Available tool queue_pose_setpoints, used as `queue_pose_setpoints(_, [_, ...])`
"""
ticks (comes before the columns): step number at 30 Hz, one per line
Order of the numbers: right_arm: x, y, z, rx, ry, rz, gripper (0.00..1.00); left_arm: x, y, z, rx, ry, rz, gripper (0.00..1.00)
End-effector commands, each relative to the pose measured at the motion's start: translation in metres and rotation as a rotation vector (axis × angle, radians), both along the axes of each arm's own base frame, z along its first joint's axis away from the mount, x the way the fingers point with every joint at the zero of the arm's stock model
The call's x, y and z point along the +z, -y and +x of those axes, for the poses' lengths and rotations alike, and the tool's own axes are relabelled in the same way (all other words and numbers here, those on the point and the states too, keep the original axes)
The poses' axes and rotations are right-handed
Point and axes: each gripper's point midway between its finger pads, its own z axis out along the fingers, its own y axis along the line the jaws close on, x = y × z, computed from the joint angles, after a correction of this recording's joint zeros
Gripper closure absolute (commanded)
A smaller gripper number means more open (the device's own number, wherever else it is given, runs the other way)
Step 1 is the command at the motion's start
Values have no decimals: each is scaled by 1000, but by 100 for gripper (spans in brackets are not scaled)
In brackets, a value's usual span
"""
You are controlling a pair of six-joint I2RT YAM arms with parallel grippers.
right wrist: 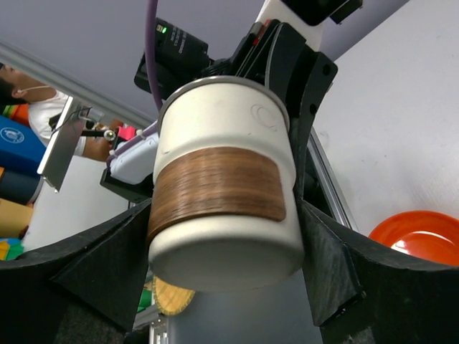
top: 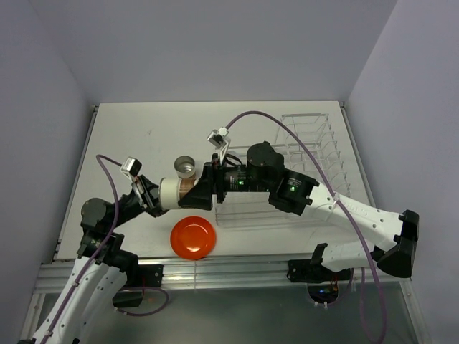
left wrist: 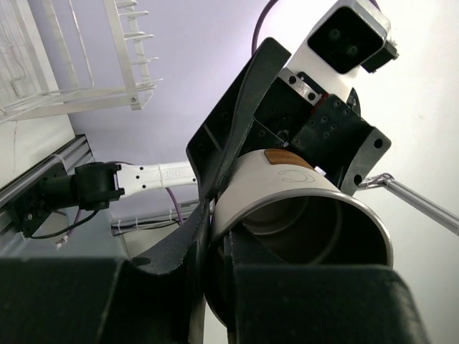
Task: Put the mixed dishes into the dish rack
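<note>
A small cup, white with a brown band (top: 174,192), hangs on its side in the air between both arms. My left gripper (top: 159,193) is shut on its rim, one finger inside the mouth and one outside, as the left wrist view (left wrist: 215,236) shows. My right gripper (top: 201,190) is closing on the cup's base end, its fingers (right wrist: 323,251) on both sides of the cup (right wrist: 222,143). A second cup (top: 187,167) stands upright on the table just behind. The orange-red plate (top: 193,237) lies flat near the front edge. The clear dish rack (top: 305,150) stands at the right. The bowl and glass are out of view.
The rack's low basket part (top: 247,211) lies right below my right arm. The table's metal front rail (top: 215,269) runs just in front of the plate. Walls close in the table at the back and on both sides.
</note>
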Motion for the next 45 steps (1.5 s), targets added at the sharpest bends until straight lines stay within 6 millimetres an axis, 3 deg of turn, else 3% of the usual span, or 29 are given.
queue_pose_setpoints(1, [35, -6, 3, -8, 60, 92, 19, 18, -2, -10, -10, 68, -29, 100])
queue_pose_setpoints(4, [36, -9, 0, 16, 59, 103, 37, 17, -2, -11, -16, 62, -36, 100])
queue_pose_setpoints(5, [36, -10, 0, 15, 56, 103, 61, 17, -2, -11, -18, 64, -38, 100])
queue_pose_setpoints(7, [34, -9, 2, 1, 54, 102, 93, 14, -1, -11, -25, 63, -33, 89])
queue_pose_setpoints(8, [34, -8, 4, -11, 59, 98, 100, 13, -1, -11, -27, 60, -29, 62])
queue_pose_setpoints(10, [32, -4, 5, -26, 65, 84, 100, 9, -1, -9, -13, 63, 0, 29])
queue_pose_setpoints(11, [32, -1, 12, -72, 83, 74, 100, 7, -1, -8, 0, 61, 21, 5])
queue_pose_setpoints(12, [23, 3, 15, -100, 76, 30, 100, -6, -1, -1, 28, 37, 72, 1])
queue_pose_setpoints(14, [26, 15, 29, -200, 110, 4, 100, -10, -2, 3, 61, 28, 130, 1])
queue_pose_setpoints(15, [16, 22, 34, -237, 103, -56, 100, -32, -4, 12, 98, -32, 215, 1])
queue_pose_setpoints(17, [18, 39, 55, -378, 134, -113, 100, -34, -9, 18, 148, -40, 290, 1])
queue_pose_setpoints(18, [3, 50, 59, -417, 124, -196, 100, -44, -12, 23, 177, -35, 363, 1])
queue_pose_setpoints(20, [1, 67, 71, -511, 140, -263, 100, -58, -29, 33, 286, -108, 482, 1])
queue_pose_setpoints(23, [-32, 101, 88, -652, 138, -487, 100, -74, -51, 48, 408, -146, 632, 1])
queue_pose_setpoints(24, [-37, 107, 100, -712, 148, -544, 100, -80, -54, 53, 421, -151, 673, 1])
queue_pose_setpoints(26, [-60, 120, 105, -741, 136, -672, 100, -85, -59, 62, 452, -149, 720, 1])
queue_pose_setpoints(36, [-144, 132, 146, -765, 69, -999, 100, -133, -63, 117, 453, -249, 949, 7])
queue_pose_setpoints(45, [-196, 144, 177, -725, 7, -1141, 100, -159, -57, 168, 410, -304, 1044, 9])
